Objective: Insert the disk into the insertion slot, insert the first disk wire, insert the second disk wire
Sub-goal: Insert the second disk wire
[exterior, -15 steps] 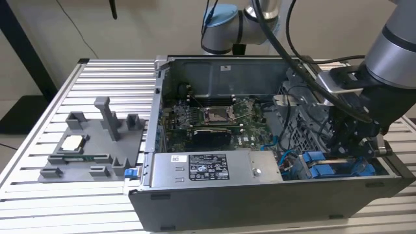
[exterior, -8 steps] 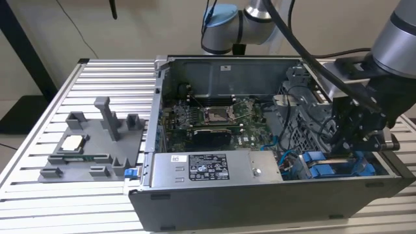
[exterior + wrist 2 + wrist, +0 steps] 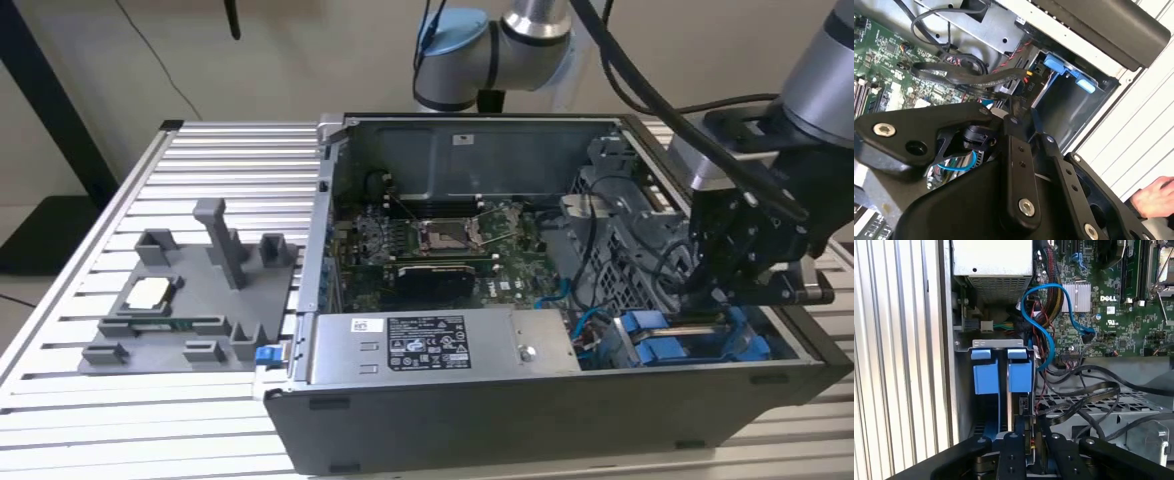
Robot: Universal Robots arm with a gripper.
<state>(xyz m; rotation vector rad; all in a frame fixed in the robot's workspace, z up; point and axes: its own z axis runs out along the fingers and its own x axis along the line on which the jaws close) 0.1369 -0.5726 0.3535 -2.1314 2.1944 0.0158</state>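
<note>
One gripper (image 3: pixel 727 300) lowered into case corner, finger gap not discernible. Blue-framed disk (image 3: pixel 1004 372) seated upright in insertion slot (image 3: pixel 965 390) just beyond fingers. Blue cable (image 3: pixel 1046 320) looped past disk. Motherboard (image 3: pixel 441 240) farther back.

Printed matter in the opened computer case. Exterior view: a dark label (image 3: pixel 427 352) and a small white sticker (image 3: pixel 367 325) stand on the grey power supply box (image 3: pixel 534 345), and another white sticker (image 3: pixel 463 139) on the case's back wall (image 3: pixel 534 150); their print is too fine to read. First wrist view: a short white logo (image 3: pixel 1109 298) and small white marks (image 3: pixel 1111 321) are printed on the green circuit board (image 3: pixel 1124 340), just beside the finned metal block (image 3: pixel 1076 296).
</note>
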